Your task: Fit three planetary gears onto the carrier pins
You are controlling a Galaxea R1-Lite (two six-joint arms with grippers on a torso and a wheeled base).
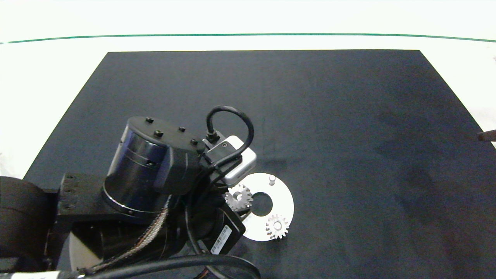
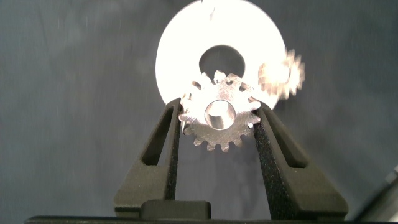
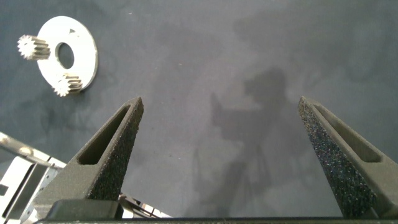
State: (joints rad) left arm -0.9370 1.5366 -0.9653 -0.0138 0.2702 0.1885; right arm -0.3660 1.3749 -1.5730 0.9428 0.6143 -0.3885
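**Second gear held over the disc's left side, one bare pin beyond**

We start on the left, where the left gripper [image 2: 216, 124] has its jaws closed narrow on a planetary gear [image 2: 219, 118], gripping its toothed rim from two sides with the bore facing up. In the head view this held gear [image 1: 238, 197] sits over the left part of the white disc [image 1: 285, 201], beside the central hole. We cannot see the pin under it, but the gear is still held above the disc, not yet on a pin. We judge the coming move turns on that: bore axis upright and in line with the hidden pin, then straight down.

Moving right across the disc, one bare carrier pin [image 1: 272, 179] stands upright on the side toward the table's far edge, and a second gear [image 1: 277, 226] lies on the near side, apparently seated. No third gear shows.

At the table's right edge, the right gripper [image 3: 217, 149] hangs with jaws wide and empty, well apart from the disc; the left arm is plainly the nearer.
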